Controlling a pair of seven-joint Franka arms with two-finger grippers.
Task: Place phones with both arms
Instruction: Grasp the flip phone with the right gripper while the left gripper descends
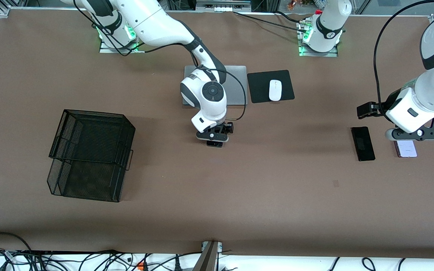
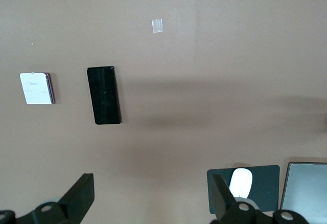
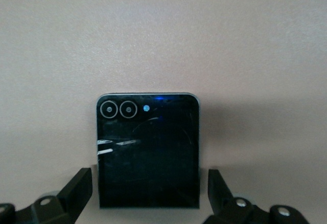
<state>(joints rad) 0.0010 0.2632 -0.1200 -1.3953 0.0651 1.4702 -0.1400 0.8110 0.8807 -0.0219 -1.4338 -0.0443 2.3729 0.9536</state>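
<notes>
The squarish black folded phone [image 3: 147, 150] lies flat on the brown table between the spread fingers of my right gripper [image 3: 149, 188]. A gap shows on each side, so the fingers are not touching it. In the front view that gripper [image 1: 214, 138] hangs low over this phone [image 1: 214, 144], just nearer the camera than the laptop. My left gripper [image 1: 416, 136] is open and empty above the pale lilac phone [image 1: 406, 149] at the left arm's end of the table. The long slim black phone [image 1: 362, 143] lies beside the lilac one. The left wrist view shows both, the lilac [image 2: 37, 88] and the slim black [image 2: 103, 95], ahead of the left gripper [image 2: 153, 198].
A black wire-mesh basket [image 1: 89, 154] stands toward the right arm's end. A grey laptop [image 1: 236, 90] lies mid-table near the bases, with a white mouse [image 1: 275, 90] on a black pad [image 1: 256, 88] beside it. A small tape mark [image 1: 335, 183] sits on the table.
</notes>
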